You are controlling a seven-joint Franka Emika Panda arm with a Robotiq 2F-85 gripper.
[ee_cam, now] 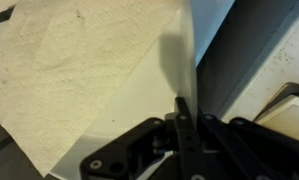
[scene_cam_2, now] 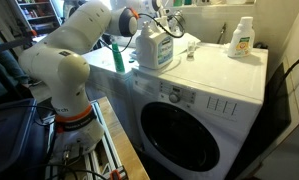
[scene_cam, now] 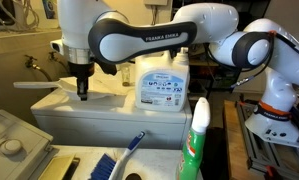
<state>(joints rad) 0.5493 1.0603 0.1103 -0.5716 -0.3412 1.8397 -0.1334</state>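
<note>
My gripper (scene_cam: 82, 92) hangs from the wrist and points down over the white top of the washing machine (scene_cam: 59, 108), just left of a large white detergent jug (scene_cam: 161, 82). In the wrist view the two black fingers (ee_cam: 179, 108) are pressed together with the thin white rim of a dustpan between them. They hold the dustpan, and a crinkled white paper towel (ee_cam: 79, 70) lies in it. In an exterior view the jug (scene_cam_2: 157, 48) hides most of the gripper.
A green bottle (scene_cam: 196, 140) and a blue brush (scene_cam: 124, 155) stand in the near foreground. A small white bottle (scene_cam_2: 243, 38) stands at the back of the washer top (scene_cam_2: 214, 72). The round washer door (scene_cam_2: 184, 135) faces front. A wall runs behind.
</note>
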